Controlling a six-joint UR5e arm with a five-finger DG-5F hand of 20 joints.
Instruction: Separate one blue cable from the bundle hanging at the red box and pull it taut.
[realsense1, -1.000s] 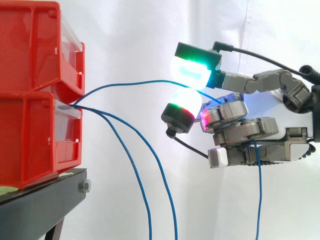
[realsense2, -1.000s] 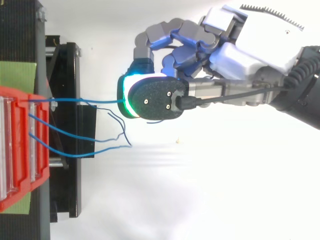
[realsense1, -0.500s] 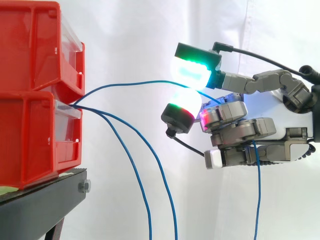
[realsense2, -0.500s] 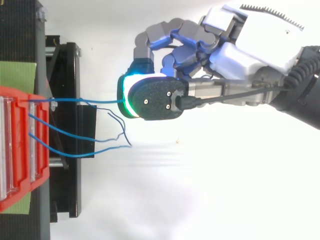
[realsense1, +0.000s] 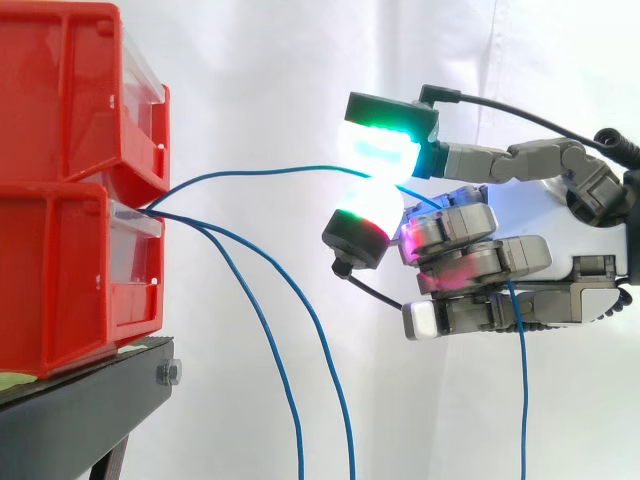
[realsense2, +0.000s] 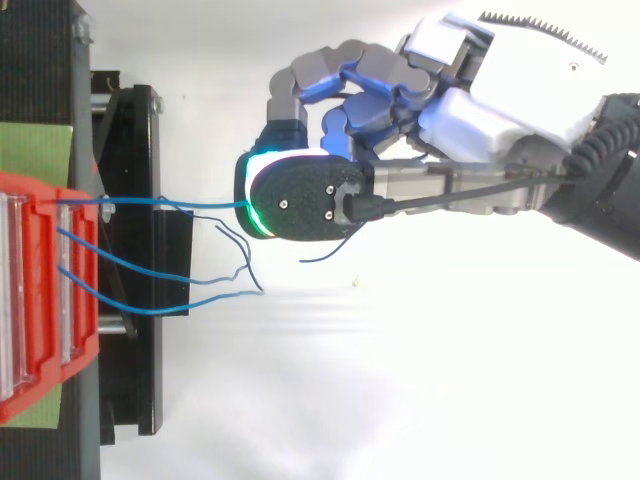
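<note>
Hand state: the hand (realsense1: 480, 265) pinches one blue cable (realsense1: 260, 170) between two glowing pads (realsense1: 385, 150); its other fingers are curled under the palm.
Cable position: it runs from the pinch to the red box (realsense1: 60, 270) ahead of the fingertips, in a shallow upward arc, so it is not yet taut.
Free tail (realsense1: 522, 400): it comes out behind the pads, passes the curled fingers and hangs straight down below the palm.
Loose cables (realsense1: 300, 298): two droop from the box, below and ahead of the pads, apart from the held one.
Slip risk: the wire is thin and the pads rounded, so a quick pull back could probably draw it out of the pinch.
Overpull risk: once the arc is gone, more travel may yank the cable from the box or shift the box on the black stand (realsense1: 90, 410).
Snag risk: the tail could catch on the curled fingers.
</note>
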